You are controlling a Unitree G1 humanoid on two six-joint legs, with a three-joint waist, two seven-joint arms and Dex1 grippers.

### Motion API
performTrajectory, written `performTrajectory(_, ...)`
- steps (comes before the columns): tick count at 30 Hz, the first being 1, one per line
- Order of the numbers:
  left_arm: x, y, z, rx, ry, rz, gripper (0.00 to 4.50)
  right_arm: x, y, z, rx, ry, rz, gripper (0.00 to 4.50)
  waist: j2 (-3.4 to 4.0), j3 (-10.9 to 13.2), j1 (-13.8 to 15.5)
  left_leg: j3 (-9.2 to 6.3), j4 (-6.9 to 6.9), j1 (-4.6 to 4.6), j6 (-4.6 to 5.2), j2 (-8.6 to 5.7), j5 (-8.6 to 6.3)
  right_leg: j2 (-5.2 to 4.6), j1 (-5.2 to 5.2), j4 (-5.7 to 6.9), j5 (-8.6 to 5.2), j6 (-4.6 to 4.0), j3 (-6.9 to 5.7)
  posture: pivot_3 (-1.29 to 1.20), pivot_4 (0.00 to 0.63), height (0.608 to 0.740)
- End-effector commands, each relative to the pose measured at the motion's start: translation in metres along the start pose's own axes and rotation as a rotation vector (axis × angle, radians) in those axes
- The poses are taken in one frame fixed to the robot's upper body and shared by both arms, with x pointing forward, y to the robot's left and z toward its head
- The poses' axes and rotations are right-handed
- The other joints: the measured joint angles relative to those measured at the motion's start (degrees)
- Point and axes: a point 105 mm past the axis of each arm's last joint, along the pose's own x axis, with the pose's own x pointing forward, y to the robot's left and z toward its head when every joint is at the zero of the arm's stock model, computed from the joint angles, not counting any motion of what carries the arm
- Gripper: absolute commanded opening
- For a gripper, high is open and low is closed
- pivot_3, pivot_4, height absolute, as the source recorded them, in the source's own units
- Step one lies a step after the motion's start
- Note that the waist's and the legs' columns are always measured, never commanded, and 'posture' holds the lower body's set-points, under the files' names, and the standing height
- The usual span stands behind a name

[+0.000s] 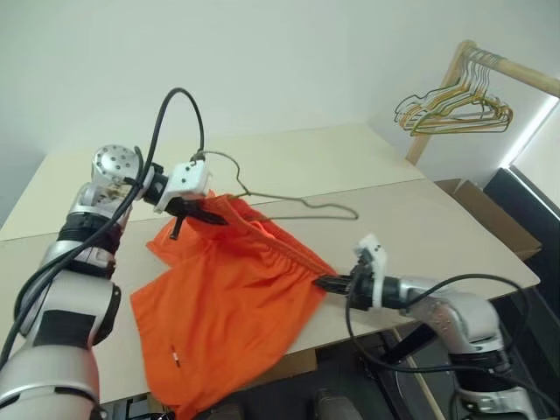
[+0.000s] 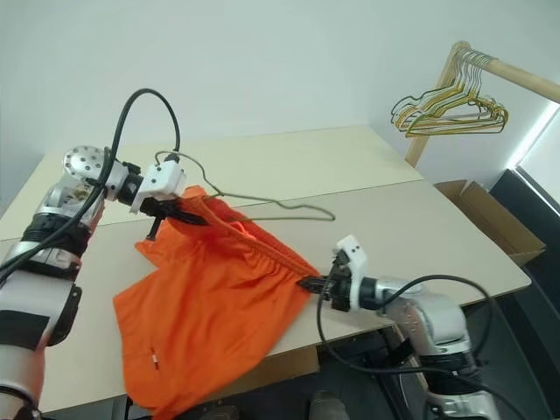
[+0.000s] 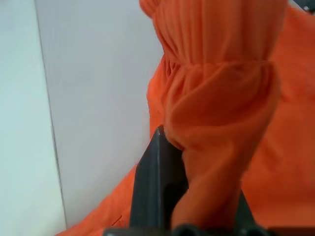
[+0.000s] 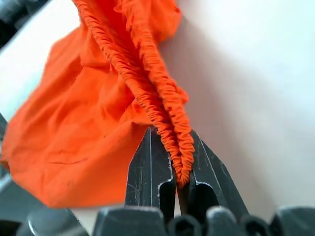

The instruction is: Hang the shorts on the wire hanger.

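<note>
Okay, both arms are on the shorts (image 1: 232, 306) now. My left gripper (image 1: 213, 216) has its fingers (image 3: 157, 191) clamped on one end of the gathered waistband, orange fabric bunched over and around them in the left wrist view. My right gripper (image 1: 325, 282) is pinched tight on the other end; in the right wrist view the ruffled elastic runs straight down between the two black fingers (image 4: 147, 172), which are closed on it.

The waistband is stretched in a line between the two grippers, lifted off the table (image 1: 420, 219), higher at the left end. The rest of the shorts hangs down from it, spreading over the pale table top and drooping past its near edge.

The wire hanger (image 1: 289, 203) is up off the table, close to the waistband. Its hook curves up right beside my left gripper, and its thin body runs out to the right past the orange cloth. I can't tell whether the wire touches the fabric.

Far right, a bunch of gold-coloured hangers (image 1: 455, 109) hangs on a wooden rail (image 1: 516, 74), with a cardboard box (image 1: 490, 214) beside the table's far corner.
</note>
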Motion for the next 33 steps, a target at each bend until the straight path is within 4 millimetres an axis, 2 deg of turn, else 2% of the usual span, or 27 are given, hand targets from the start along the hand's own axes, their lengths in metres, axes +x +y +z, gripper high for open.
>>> performTrajectory(1,-0.015,-0.006,-0.003,0.075,0.057,-0.007,0.00,-0.023,-0.001,0.018,-0.075,0.032,-0.019,0.02,0.00,0.0,0.1,0.01,0.00,0.00,0.03,0.00,-0.01,-0.01,-0.01,-0.02,0.00,0.00,0.01,-0.09,0.000,0.740)
performTrajectory(5,-0.015,-0.014,-0.014,0.073,0.089,-0.028,0.00,-0.039,-0.003,0.023,-0.126,0.092,-0.018,0.02,0.00,0.0,0.8,0.02,0.01,0.03,0.14,0.02,-0.08,-0.02,0.02,-0.12,0.00,-0.01,0.00,-0.09,0.000,0.740)
performTrajectory(16,-0.012,-0.020,-0.037,-0.019,0.164,-0.030,0.00,-0.057,-0.001,0.036,-0.281,0.171,0.011,0.02,0.00,0.0,1.9,0.05,0.10,-0.04,0.11,-0.01,-0.06,-0.02,0.00,-0.17,0.00,0.00,-0.02,-0.09,0.000,0.740)
performTrajectory(19,-0.007,-0.025,-0.047,-0.036,0.205,-0.046,0.00,-0.058,0.006,0.046,-0.343,0.161,0.035,0.02,0.00,0.0,1.8,0.05,0.10,-0.03,0.11,-0.02,-0.06,-0.01,0.00,-0.16,-0.01,0.00,-0.02,-0.09,0.000,0.740)
performTrajectory(22,0.001,-0.030,-0.051,-0.035,0.213,-0.085,0.00,-0.051,0.017,0.056,-0.402,0.158,0.071,0.02,0.00,0.0,1.6,0.07,0.10,-0.02,0.10,-0.02,-0.06,-0.03,-0.01,-0.14,0.00,0.00,-0.01,-0.10,0.000,0.740)
performTrajectory(26,0.014,-0.029,-0.045,-0.006,0.200,-0.131,0.00,-0.035,0.034,0.066,-0.467,0.165,0.120,0.02,0.00,0.0,1.5,0.07,0.11,-0.05,0.09,0.01,-0.05,-0.01,-0.06,-0.13,0.00,0.00,-0.02,-0.10,0.000,0.740)
performTrajectory(33,0.034,-0.017,-0.034,0.020,0.176,-0.131,0.00,-0.002,0.051,0.070,-0.520,0.230,0.141,0.02,0.00,0.0,1.5,0.08,0.14,-0.12,0.09,0.01,-0.05,-0.03,-0.11,-0.09,0.00,0.00,-0.05,-0.12,0.000,0.740)
